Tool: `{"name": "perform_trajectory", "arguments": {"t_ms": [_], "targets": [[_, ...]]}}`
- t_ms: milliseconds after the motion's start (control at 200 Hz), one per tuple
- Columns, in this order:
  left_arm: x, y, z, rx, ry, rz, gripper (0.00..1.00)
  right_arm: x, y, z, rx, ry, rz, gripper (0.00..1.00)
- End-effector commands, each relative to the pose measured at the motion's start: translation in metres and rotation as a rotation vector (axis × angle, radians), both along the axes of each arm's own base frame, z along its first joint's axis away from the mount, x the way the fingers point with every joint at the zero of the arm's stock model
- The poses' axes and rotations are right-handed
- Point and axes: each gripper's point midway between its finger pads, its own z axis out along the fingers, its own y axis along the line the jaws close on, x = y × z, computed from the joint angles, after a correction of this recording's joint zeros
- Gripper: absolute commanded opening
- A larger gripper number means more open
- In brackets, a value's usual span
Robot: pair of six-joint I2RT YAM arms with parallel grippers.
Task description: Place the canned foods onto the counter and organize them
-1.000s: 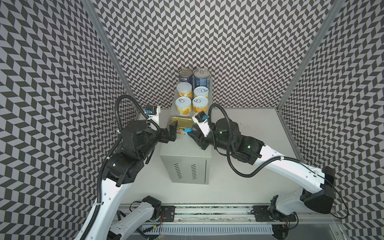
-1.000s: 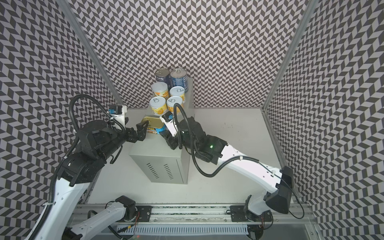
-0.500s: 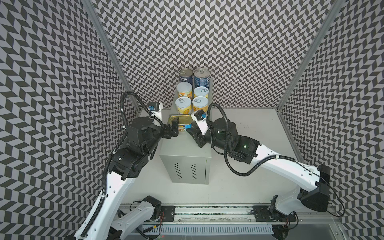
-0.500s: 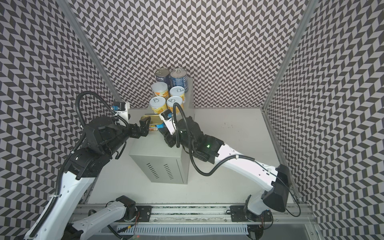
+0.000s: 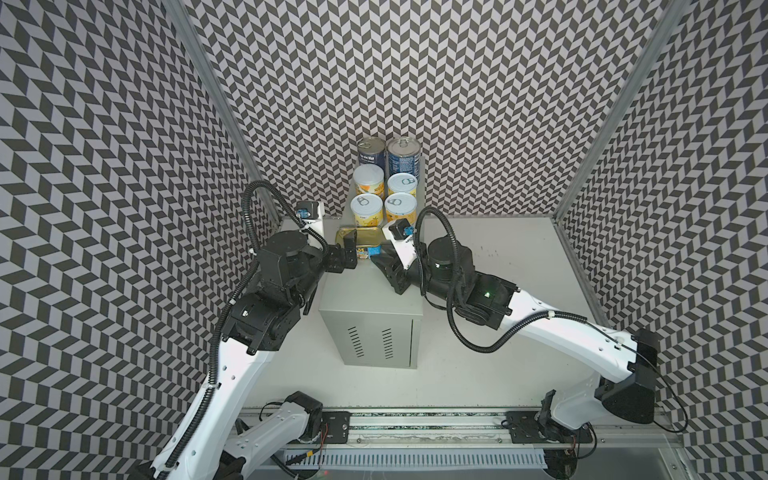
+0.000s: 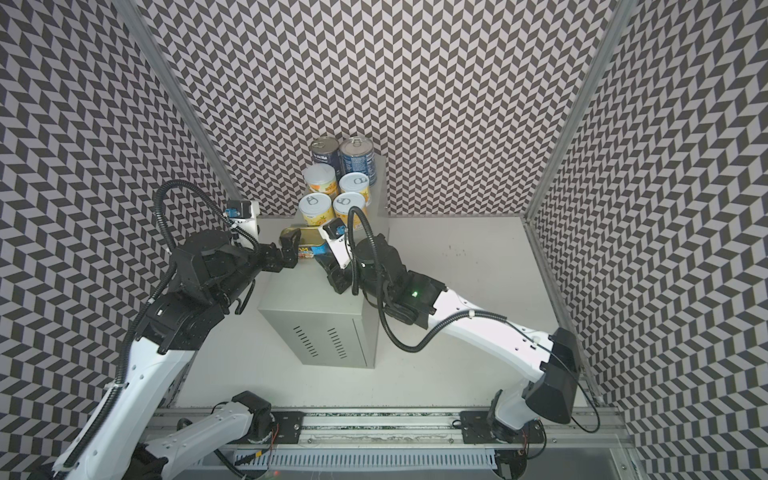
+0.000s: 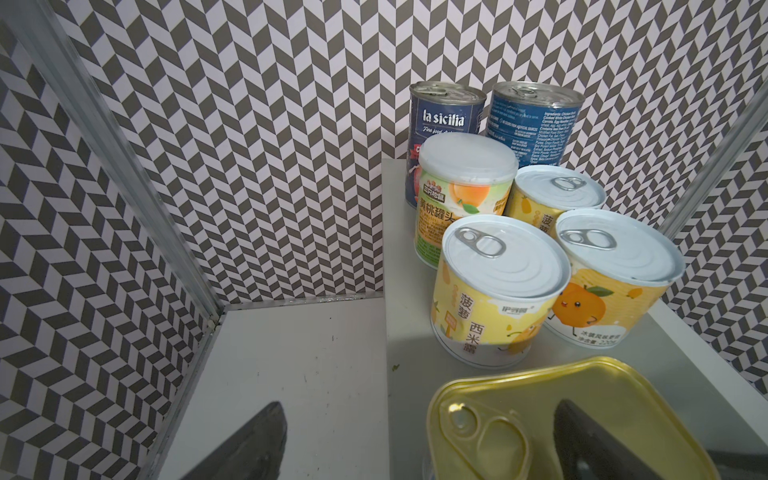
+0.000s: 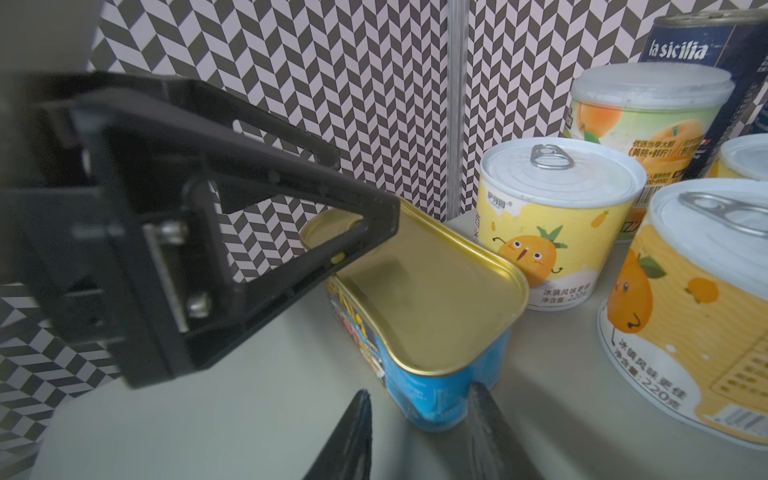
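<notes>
SPAM tin (image 5: 360, 245) sits on desk (image 5: 368, 293) before fruit cans (image 5: 366, 208); likely stiff, weighty, slick-lidded; best gripped across flat labelled sides; left claw (image 7: 417, 409) spread wide over its end; right claw (image 8: 419, 390) drawn partly together at its blue corner.

SPAM tin (image 5: 360, 240) on counter (image 5: 370, 299), between left gripper (image 5: 351, 250) and right gripper (image 5: 376, 262); six cans (image 5: 366, 206) behind

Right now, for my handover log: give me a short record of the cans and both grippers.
Counter: grey metal cabinet, all seven cans on top
Back: two tall blue cans, upright
Middle: four fruit cans, two by two
Front: SPAM tin, gold top up
Left gripper: open, one finger over the SPAM tin
Right gripper: part shut, tips at the tin's blue corner
</notes>
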Motion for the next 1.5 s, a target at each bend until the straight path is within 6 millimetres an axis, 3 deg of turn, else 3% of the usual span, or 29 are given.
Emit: {"name": "perform_trajectory", "arguments": {"t_ms": [0, 375, 541, 781, 1121, 1287, 1497], "targets": [[0.007, -0.003, -0.035, 0.046, 0.098, 0.003, 1.00, -0.005, 0.005, -0.017, -0.009, 0.046, 0.023, 0.36], [0.021, -0.001, -0.046, 0.057, 0.117, 0.048, 1.00, -0.005, 0.007, -0.023, -0.003, 0.057, 0.023, 0.35], [0.016, -0.002, -0.034, 0.047, 0.106, 0.032, 1.00, -0.005, 0.006, -0.022, -0.005, 0.053, 0.019, 0.36], [-0.007, 0.001, -0.010, 0.024, 0.055, -0.011, 1.00, -0.006, 0.001, -0.021, -0.009, 0.045, 0.013, 0.39], [-0.039, 0.018, 0.002, 0.040, 0.026, -0.007, 1.00, -0.007, -0.008, -0.019, -0.017, 0.032, 0.000, 0.45], [-0.046, 0.017, -0.006, 0.056, 0.046, -0.031, 1.00, -0.007, -0.009, -0.018, -0.017, 0.026, 0.000, 0.47], [-0.037, 0.017, -0.024, 0.069, 0.094, -0.010, 1.00, -0.007, -0.009, -0.016, -0.023, 0.019, 0.004, 0.49]]}}
